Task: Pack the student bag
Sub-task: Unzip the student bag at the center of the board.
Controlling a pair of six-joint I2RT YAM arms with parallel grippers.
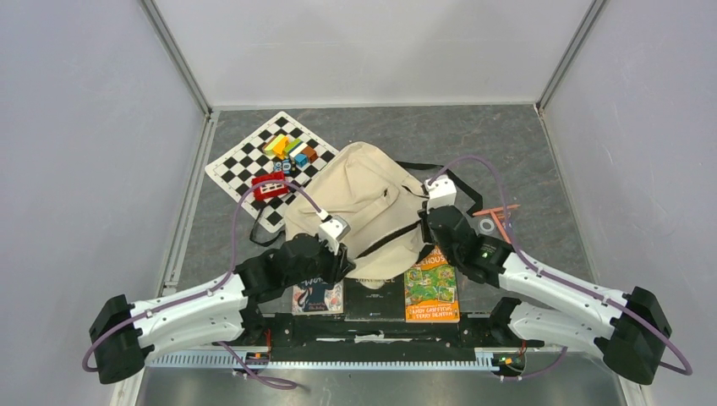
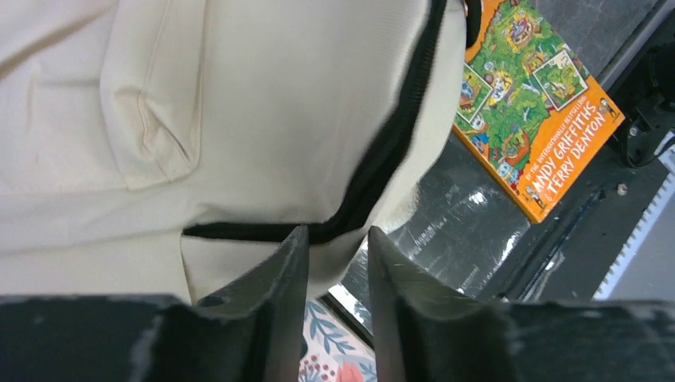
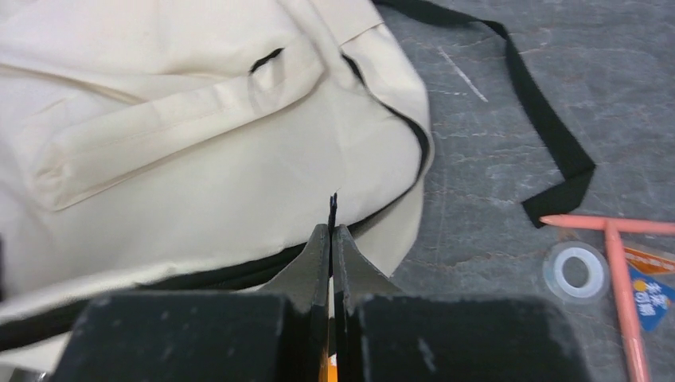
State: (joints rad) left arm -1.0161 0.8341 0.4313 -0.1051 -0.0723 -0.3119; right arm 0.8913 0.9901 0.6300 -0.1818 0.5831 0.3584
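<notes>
Top camera: fixed above and behind the arm bases, looking down over the whole counter [image 1: 524,161]. Left wrist camera: close behind the left claw [image 2: 337,235], facing the student bag [image 2: 263,103] and an orange book [image 2: 533,119]. Right wrist camera: close behind the right claw [image 3: 332,227], facing the bag's right edge. All views share the bag.

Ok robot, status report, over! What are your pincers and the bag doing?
Left pincer open by the zip. Right pincer shut on thin black tab. Student bag lying flat; three books outside it, near edge.
</notes>
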